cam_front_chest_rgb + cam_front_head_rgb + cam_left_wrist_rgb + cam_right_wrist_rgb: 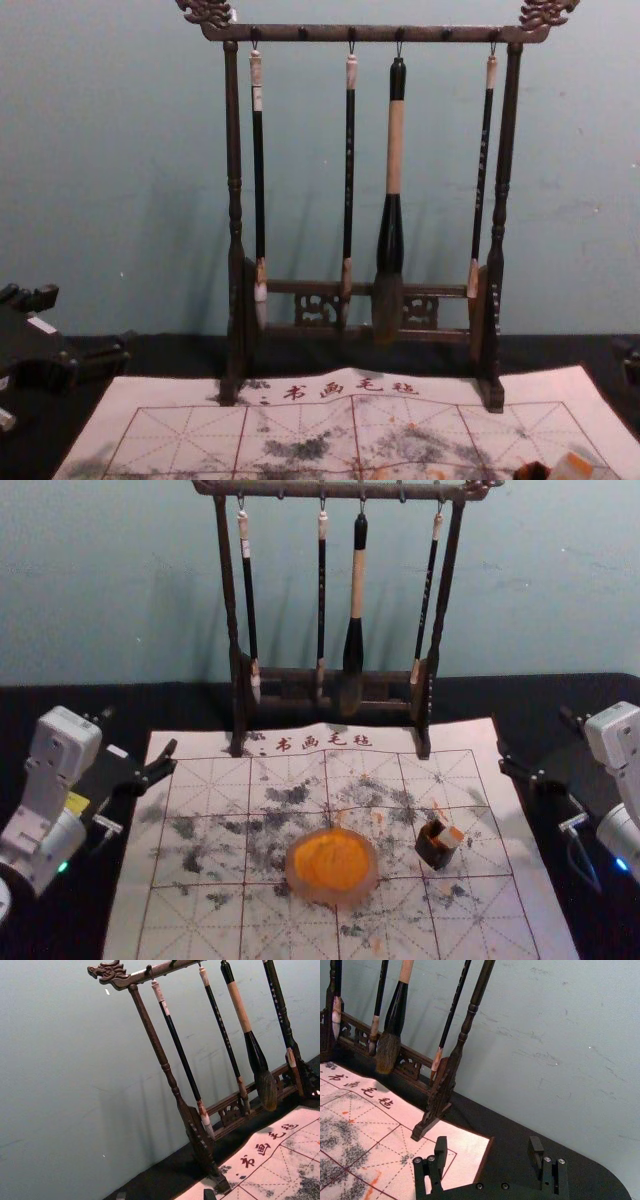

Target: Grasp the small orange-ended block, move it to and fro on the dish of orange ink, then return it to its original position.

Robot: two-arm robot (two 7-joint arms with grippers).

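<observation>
Four brushes [356, 580] hang in a row from a dark wooden rack [343, 490], third from the left much the thickest. Rack stands at the back end of a pale gridded mat [215, 830] with red lettering, black-grey smudges and a few orange streaks. Mat lies on my black tabletop [500, 692], plain wall [100, 580] behind.

Task thing: orange-ended block [451, 835], on the mat, right of centre, tilted in the mouth of a small dark pot [433, 852], orange end sticking out. Chest view has both at the lower right. Round dish [291, 865] with orange ink [332, 863] sits to the pot's left, near it, not touching.

My left tool [140, 730]: out at the mat's left edge, nearer the rack than the dish, well apart from dish and block. Spread, nothing between the fingers. Chest view has it at the left edge, also spread. In its wrist view, just the tips of my left tool [165, 1195] poke in, apart, with rack and brushes beyond.

My right tool [535, 738]: by the mat's right edge, nearer the rack than the pot, well apart from it. Wrist view is clear: my right tool [488, 1144] has its two fingers wide apart, holding nothing, mat corner and tabletop beyond.
</observation>
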